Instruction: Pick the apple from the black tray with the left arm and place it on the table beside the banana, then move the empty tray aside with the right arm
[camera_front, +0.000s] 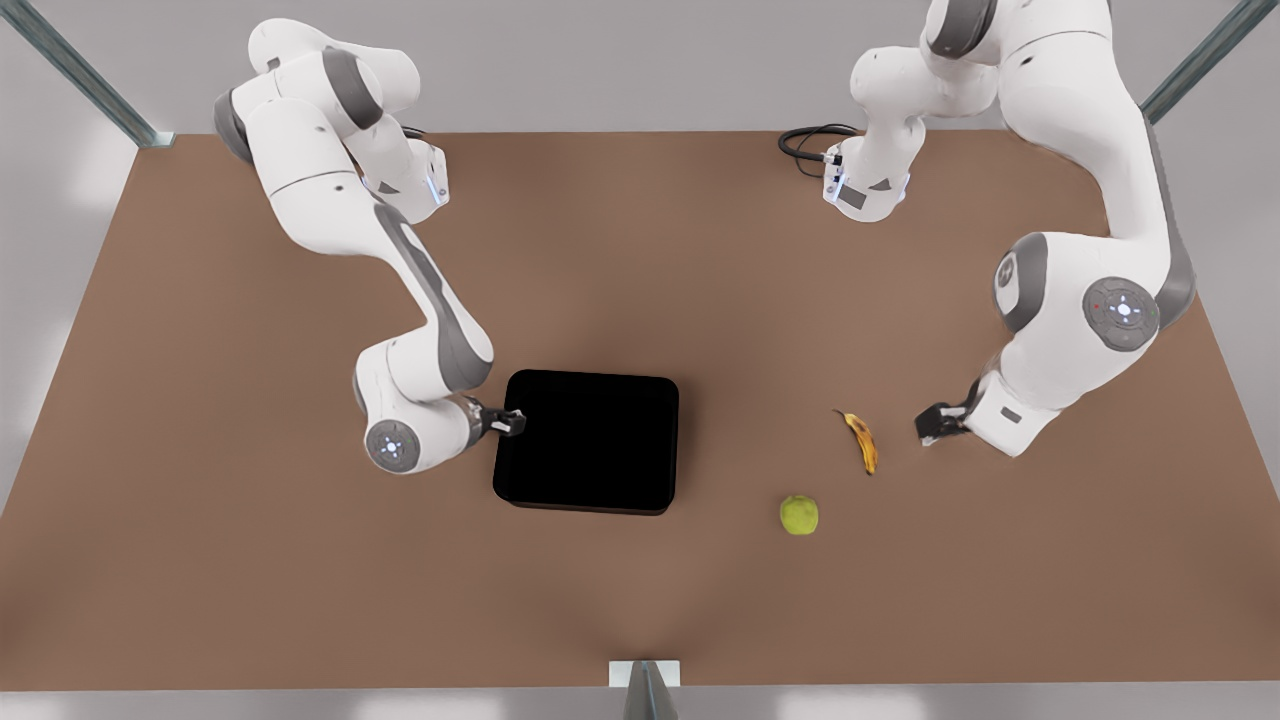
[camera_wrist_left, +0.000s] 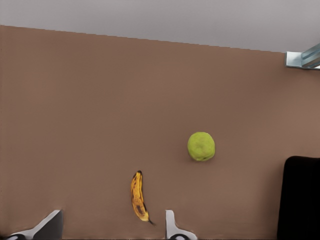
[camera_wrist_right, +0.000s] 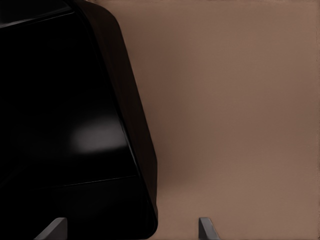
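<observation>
One apple (camera_front: 799, 515), one banana (camera_front: 861, 441), one black tray (camera_front: 588, 440), two arms counted on table (camera_front: 250, 560). Apple seen on bare table, near banana, apart from it, well clear of tray. Nothing seen in tray.

Right gripper (camera_front: 510, 423) placed at tray edge on front view's left; in right wrist view fingers (camera_wrist_right: 206, 228) spread apart, straddling tray rim (camera_wrist_right: 142, 150).

Left gripper (camera_front: 932, 424) held high above table, off to the side of banana, on front view's right; fingers (camera_wrist_left: 171, 226) apart, nothing held. Left wrist view adds apple dimple-free side (camera_wrist_left: 201, 146), banana spots (camera_wrist_left: 138, 196), tray corner (camera_wrist_left: 300, 197).
</observation>
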